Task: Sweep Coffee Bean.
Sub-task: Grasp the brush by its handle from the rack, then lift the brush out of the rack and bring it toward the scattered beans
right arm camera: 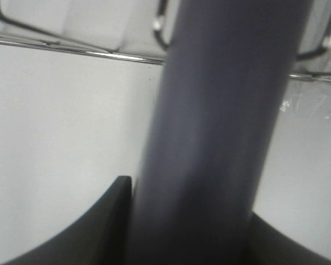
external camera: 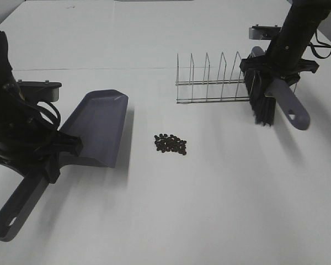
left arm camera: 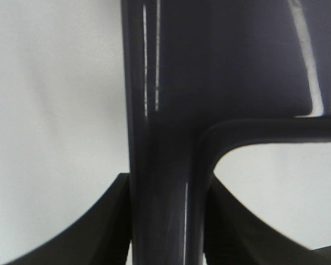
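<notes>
A small pile of dark coffee beans (external camera: 170, 144) lies on the white table near the middle. My left gripper (external camera: 49, 154) is shut on the handle of the grey dustpan (external camera: 96, 128), whose open lip faces the beans from their left; the handle fills the left wrist view (left arm camera: 165, 182). My right gripper (external camera: 276, 74) is shut on the grey handle of the brush (external camera: 265, 102), held above the table at the right end of the wire rack, bristles down. The brush handle fills the right wrist view (right arm camera: 209, 138).
A wire dish rack (external camera: 212, 80) stands behind the beans, just left of the brush; its wires show in the right wrist view (right arm camera: 71, 49). The white table (external camera: 209, 210) stretches in front.
</notes>
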You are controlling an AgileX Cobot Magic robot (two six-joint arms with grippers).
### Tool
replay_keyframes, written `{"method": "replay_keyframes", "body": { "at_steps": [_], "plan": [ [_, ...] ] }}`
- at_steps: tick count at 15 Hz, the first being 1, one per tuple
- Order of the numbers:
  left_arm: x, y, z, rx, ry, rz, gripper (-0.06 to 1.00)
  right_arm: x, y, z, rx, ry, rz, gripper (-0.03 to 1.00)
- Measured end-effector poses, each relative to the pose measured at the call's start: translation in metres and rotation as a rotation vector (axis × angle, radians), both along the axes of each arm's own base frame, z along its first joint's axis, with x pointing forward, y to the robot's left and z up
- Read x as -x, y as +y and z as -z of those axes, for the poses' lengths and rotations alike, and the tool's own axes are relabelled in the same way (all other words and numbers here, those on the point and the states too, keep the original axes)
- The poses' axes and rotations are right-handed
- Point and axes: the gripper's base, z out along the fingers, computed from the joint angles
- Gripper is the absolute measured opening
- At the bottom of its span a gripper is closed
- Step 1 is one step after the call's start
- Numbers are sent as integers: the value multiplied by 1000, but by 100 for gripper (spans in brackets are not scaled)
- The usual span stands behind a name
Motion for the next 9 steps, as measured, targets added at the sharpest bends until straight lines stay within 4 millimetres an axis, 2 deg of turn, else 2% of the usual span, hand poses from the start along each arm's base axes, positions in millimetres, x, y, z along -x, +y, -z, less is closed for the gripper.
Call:
{"method": "replay_keyframes", "body": {
  "at_steps": [2, 5, 7, 9],
  "plan": [
    [0, 0, 0, 0, 0, 0, 33, 0, -8, 0, 14, 0, 16, 30],
    [0, 0, 0, 0, 0, 0, 33, 0, -7, 0, 5, 3, 61, 30],
    [0, 0, 0, 0, 0, 0, 33, 1, -5, -7, -10, -6, 117, 30],
    [0, 0, -1, 1, 0, -17, 33, 10, -3, -30, -42, -27, 140, 30]
  ]
}}
